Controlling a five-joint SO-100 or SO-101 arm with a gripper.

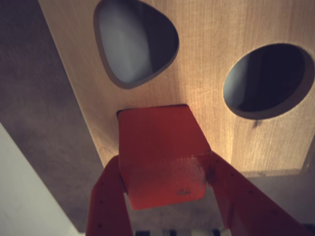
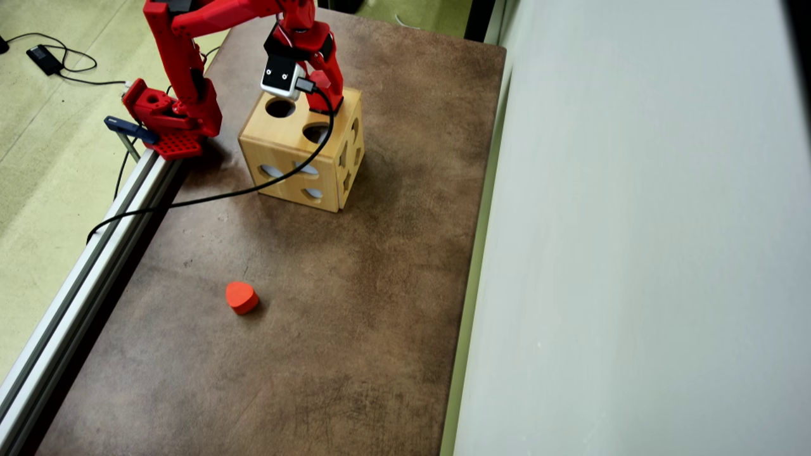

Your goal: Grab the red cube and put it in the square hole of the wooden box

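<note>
In the wrist view the red cube [image 1: 162, 152] is clamped between my gripper's [image 1: 165, 167] two red fingers [image 1: 106, 196], which are shut on its sides. The cube hangs at the top face of the wooden box [image 1: 211, 123]. Its far end covers the square hole [image 1: 147, 108], of which only a thin dark line along the cube's far edge shows. In the overhead view the gripper [image 2: 324, 88] is over the far part of the box [image 2: 298, 158], and the arm hides the cube.
A rounded heart-like cut-out [image 1: 135, 42] and a round cut-out [image 1: 268, 78] lie beyond the cube on the box top. An orange-red heart-like block [image 2: 241, 297] sits alone on the brown mat [image 2: 380, 285]. A metal rail [image 2: 95, 259] runs along the left, a pale wall [image 2: 633, 221] along the right.
</note>
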